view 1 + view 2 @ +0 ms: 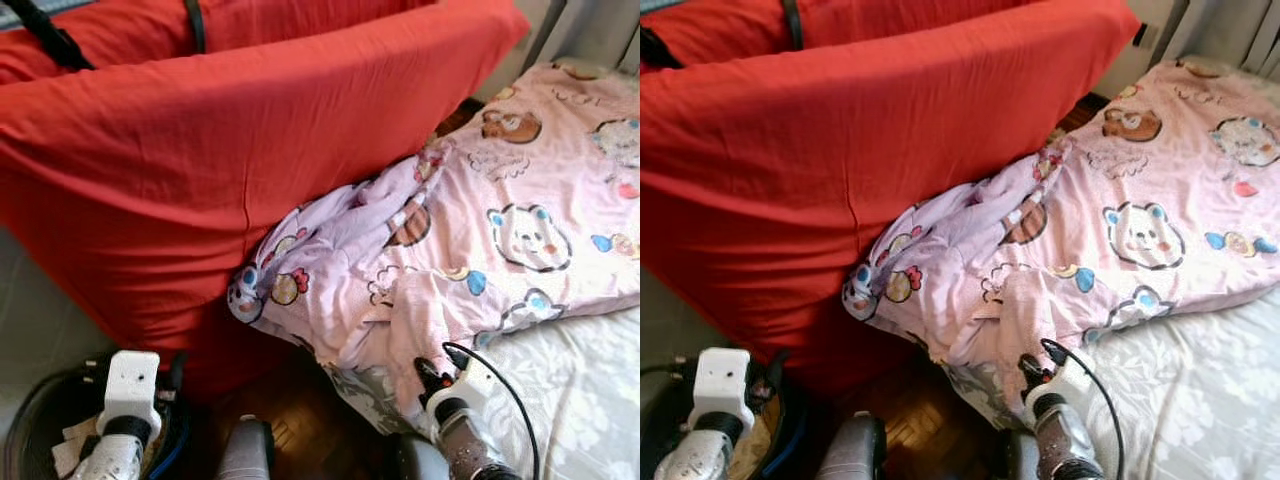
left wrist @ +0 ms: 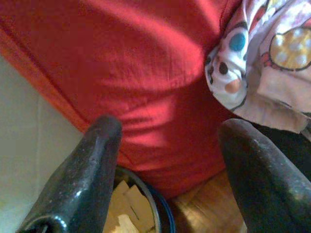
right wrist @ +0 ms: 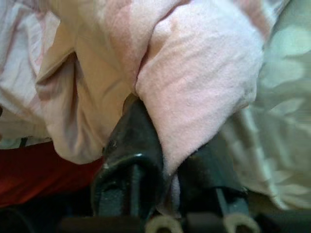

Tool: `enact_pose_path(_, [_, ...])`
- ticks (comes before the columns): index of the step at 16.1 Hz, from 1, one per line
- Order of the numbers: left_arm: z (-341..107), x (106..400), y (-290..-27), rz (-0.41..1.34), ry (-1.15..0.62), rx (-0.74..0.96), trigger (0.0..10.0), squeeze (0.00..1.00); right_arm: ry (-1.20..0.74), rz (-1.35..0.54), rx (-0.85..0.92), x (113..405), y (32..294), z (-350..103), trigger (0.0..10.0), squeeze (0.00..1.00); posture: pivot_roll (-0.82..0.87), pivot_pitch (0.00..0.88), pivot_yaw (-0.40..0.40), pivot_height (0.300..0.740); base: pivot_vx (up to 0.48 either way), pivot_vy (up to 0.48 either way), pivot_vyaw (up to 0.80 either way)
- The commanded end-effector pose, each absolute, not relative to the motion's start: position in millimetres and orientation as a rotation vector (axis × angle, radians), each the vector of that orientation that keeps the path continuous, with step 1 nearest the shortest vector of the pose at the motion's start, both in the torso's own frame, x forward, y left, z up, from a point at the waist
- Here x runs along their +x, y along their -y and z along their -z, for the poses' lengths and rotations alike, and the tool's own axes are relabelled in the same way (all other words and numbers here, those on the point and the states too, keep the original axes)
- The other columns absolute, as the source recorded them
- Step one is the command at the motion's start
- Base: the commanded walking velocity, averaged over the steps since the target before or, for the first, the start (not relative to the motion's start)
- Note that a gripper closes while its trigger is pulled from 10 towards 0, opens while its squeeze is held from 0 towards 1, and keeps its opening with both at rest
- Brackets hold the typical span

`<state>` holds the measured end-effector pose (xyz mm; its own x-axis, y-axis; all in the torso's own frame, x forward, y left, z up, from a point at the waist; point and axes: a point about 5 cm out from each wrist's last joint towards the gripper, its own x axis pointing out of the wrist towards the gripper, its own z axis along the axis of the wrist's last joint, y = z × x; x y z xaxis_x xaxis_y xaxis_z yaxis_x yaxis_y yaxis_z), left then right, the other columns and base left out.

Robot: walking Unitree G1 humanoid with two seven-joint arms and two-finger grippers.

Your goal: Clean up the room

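Blanket [image 1: 470, 230], lying lengthwise along the bed, has its near edge pinched by the right gripper [image 3: 167, 160]; left gripper [image 2: 170, 165] gapes empty.

This is a bedroom in a home. A bed [image 1: 590, 390] with a pale flower-patterned sheet fills the right side, and a pink quilt [image 1: 500, 200] printed with cartoon bears lies rumpled across it, one end hanging off the edge. Beside the bed stands a big red cushion [image 1: 220, 150] in a wrinkled cloth cover. The floor [image 1: 290, 420] between them is dark wood parquet. A round bin [image 1: 50, 430] with scraps of paper in it sits by the cushion.
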<state>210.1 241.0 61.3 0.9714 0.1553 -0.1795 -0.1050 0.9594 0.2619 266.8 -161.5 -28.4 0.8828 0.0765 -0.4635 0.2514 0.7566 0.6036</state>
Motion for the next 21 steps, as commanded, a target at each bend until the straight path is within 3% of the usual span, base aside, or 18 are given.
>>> enact_pose_path(1, [-54.0,207.4,-243.6,-0.148,-0.221,0.268,10.0,0.00,-0.508,0.120,0.706,259.5,165.5,34.1,0.0,0.00,0.27,0.088,-0.046,0.637,0.000,0.000,0.00])
enact_pose_path(4, [-20.7,203.9,-245.0,-0.177,-0.311,0.242,10.0,0.00,-0.517,0.169,0.692,251.9,177.5,38.8,0.0,0.00,0.23,0.007,-0.074,0.637,0.000,0.000,0.00])
enact_pose_path(6, [1.0,202.2,-245.2,-0.189,-0.385,0.229,10.0,0.00,-0.562,0.161,0.657,244.2,174.8,45.1,0.0,0.00,0.21,0.000,-0.091,0.637,0.000,0.000,0.00])
enact_pose_path(7, [8.9,201.3,-244.9,-0.191,-0.414,0.229,10.0,0.00,-0.582,0.149,0.628,241.0,173.1,47.6,0.6,0.00,0.21,0.000,-0.095,0.637,0.000,0.000,0.00])
enact_pose_path(8, [18.4,200.5,-244.7,-0.200,-0.452,0.221,10.0,0.00,-0.599,0.145,0.611,237.3,171.9,50.3,10.0,0.00,0.19,0.000,-0.095,0.637,0.000,0.000,0.00])
enact_pose_path(13, [51.2,197.1,-241.2,-0.248,-0.642,0.160,10.0,0.00,-0.697,0.138,0.499,211.4,178.4,66.2,10.0,0.00,0.13,0.000,-0.086,0.642,0.000,0.000,0.00])
enact_pose_path(21, [73.5,175.9,-232.9,-0.279,-0.798,0.091,10.0,0.00,-0.823,0.174,0.380,193.6,189.4,77.0,10.0,0.00,0.11,0.000,-0.119,0.737,0.000,0.000,0.00])
